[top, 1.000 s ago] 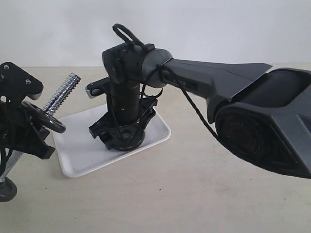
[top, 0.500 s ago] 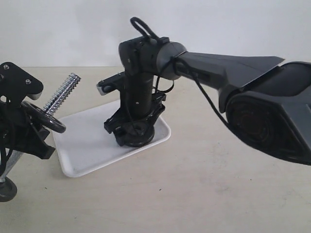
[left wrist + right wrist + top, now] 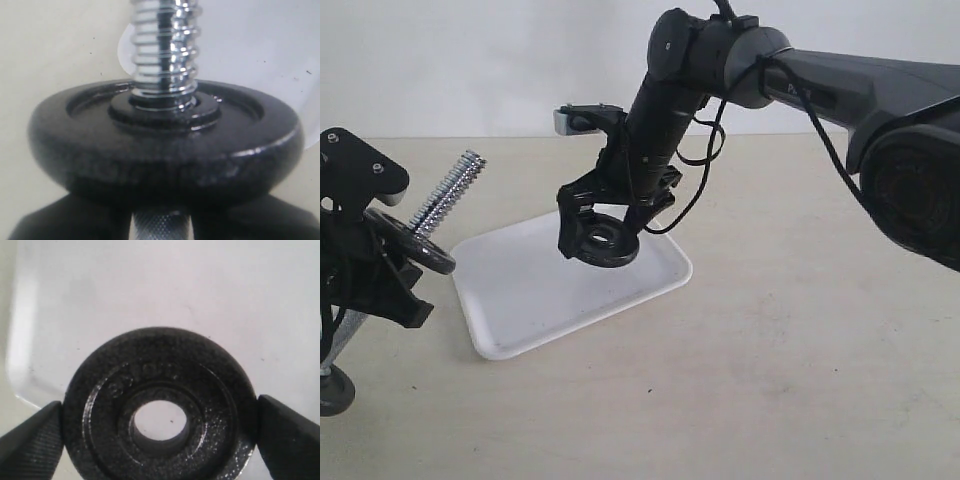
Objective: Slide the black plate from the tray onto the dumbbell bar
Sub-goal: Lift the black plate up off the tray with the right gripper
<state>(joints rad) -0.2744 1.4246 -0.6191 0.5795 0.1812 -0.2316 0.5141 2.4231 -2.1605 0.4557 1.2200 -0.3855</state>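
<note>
- The table [image 3: 780, 380] looked the same as a second before; only what stood on it had altered.
- The right arm [image 3: 840, 80] had risen; a second earlier its wrist stood low over the tray, and now it reached in from the right with the wrist high and canted toward the left.
- The tray [image 3: 520, 310] had shifted a little to the right as the arm came up; it stayed flat, and nothing lay on it any more.
- The dumbbell bar [image 3: 448, 192] had not moved; it leaned up and to the right from the left edge, its threaded end free, with a fitted disc [image 3: 165, 145] already seated below the threads.
- The left claw [image 3: 375, 275] was clamped on the bar's knurled grip just under that disc; it had held steady.
- The right claw [image 3: 600, 240] was closed on the black plate [image 3: 160, 405], a finger at either side of its rim; the plate, lately lying on the tray, hung tilted in the air above the tray's far side.
- To my eye the pickup was done and the carry was beginning; the plate was well apart from the bar's tip, and its hole would need turning to face the threads.
</note>
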